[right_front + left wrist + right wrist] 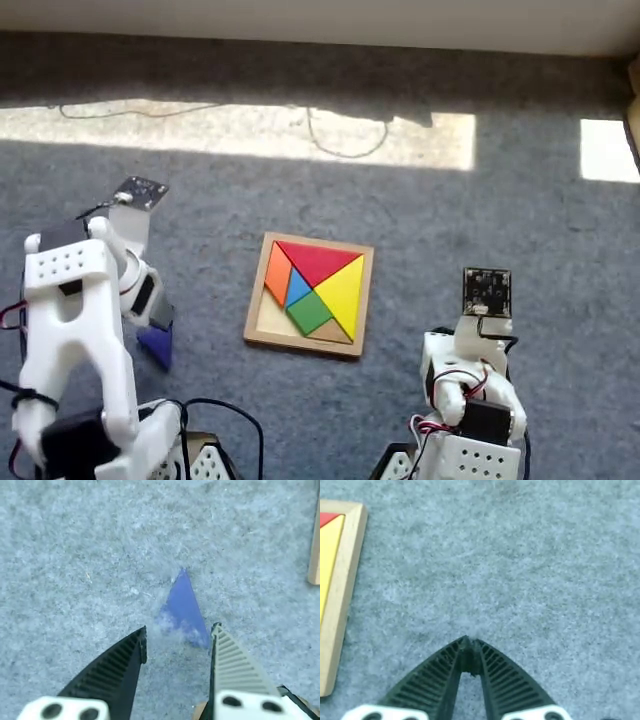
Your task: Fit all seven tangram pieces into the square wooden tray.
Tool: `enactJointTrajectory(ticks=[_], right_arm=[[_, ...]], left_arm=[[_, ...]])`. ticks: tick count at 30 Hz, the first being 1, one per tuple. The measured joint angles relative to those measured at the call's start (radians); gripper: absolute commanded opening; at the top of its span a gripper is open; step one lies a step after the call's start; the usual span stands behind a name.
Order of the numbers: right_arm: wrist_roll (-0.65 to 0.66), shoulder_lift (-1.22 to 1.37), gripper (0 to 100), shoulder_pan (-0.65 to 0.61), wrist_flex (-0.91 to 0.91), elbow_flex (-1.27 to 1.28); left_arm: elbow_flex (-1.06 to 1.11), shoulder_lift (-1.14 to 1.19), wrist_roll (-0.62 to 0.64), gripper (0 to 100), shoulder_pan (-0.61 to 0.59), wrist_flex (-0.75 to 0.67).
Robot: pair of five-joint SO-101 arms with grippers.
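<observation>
Pickup of the last piece seems to be in hand: the blue triangle [182, 605], lying left of the tray [300, 346], is framed by the spread-open left gripper [179, 629], so lowering and closing is needed next, while the right gripper [470, 642] is clenched on nothing.

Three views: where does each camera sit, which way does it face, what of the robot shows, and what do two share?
High view: fixed overhead, facing down at the wooden tray; left arm and right arm show.
Left wrist view: on that arm, facing down at the blue triangle; open left gripper shows.
Right wrist view: on that arm, facing grey carpet; shut right gripper shows.
Shared: high and left wrist views show the blue triangle.
</observation>
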Motion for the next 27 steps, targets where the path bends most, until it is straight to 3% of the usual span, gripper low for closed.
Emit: enactJointTrajectory(ticks=[10,16,21,27], right_arm=[[0.000,0.000,0.9,0.000,0.000,0.000],[0.000,0.000,0.9,0.000,0.000,0.000],[0.000,0.000,0.9,0.000,0.000,0.000],[0.000,0.000,0.9,0.000,0.000,0.000]], left_arm=[[0.209,-0.140,0.000,21,-0.005,-0.006],[0.288,-0.140,0.000,21,-0.005,-0.147],[0.298,-0.141,0.000,20,0.009,-0.175],[0.259,0.008,0.000,20,0.075,-0.186]])
